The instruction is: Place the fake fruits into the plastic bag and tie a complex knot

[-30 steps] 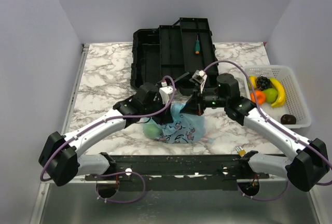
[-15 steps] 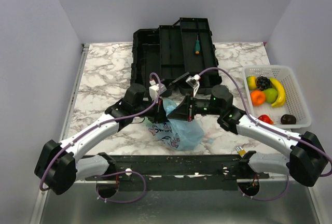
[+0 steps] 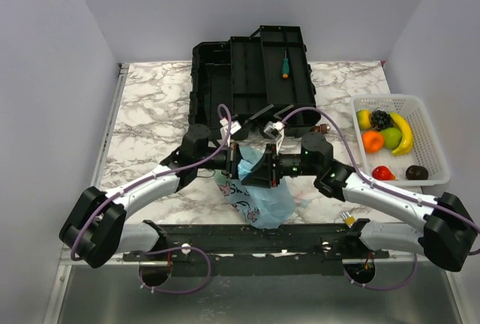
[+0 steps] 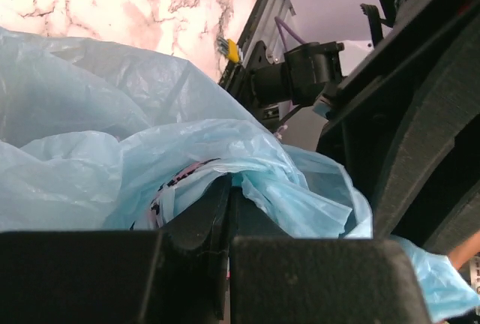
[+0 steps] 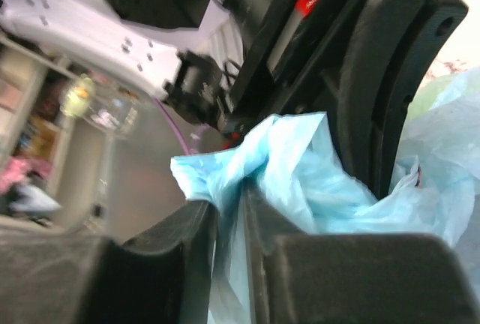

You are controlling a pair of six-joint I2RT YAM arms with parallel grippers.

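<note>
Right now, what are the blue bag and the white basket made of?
The plastic bag looks like thin, glossy light-blue plastic film: it crinkles into folds and light shines through. The basket looks like stiff white plastic, probably moulded: its walls are a grid of holes.

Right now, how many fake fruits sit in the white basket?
7 in the basket: yellowish round one, grapes, banana, orange, green one at the far end; red one, dark one nearer. Others may be hidden.

So you've got two grippers, the left gripper (image 3: pixel 238 163) and right gripper (image 3: pixel 253 168), with one bag (image 3: pixel 266 202) between them. Off to the right gripper's right: one basket (image 3: pixel 436 160), seven fruits (image 3: pixel 372 140). Past both grippers: one black case (image 3: pixel 225 76), one screwdriver (image 3: pixel 285 64).
</note>
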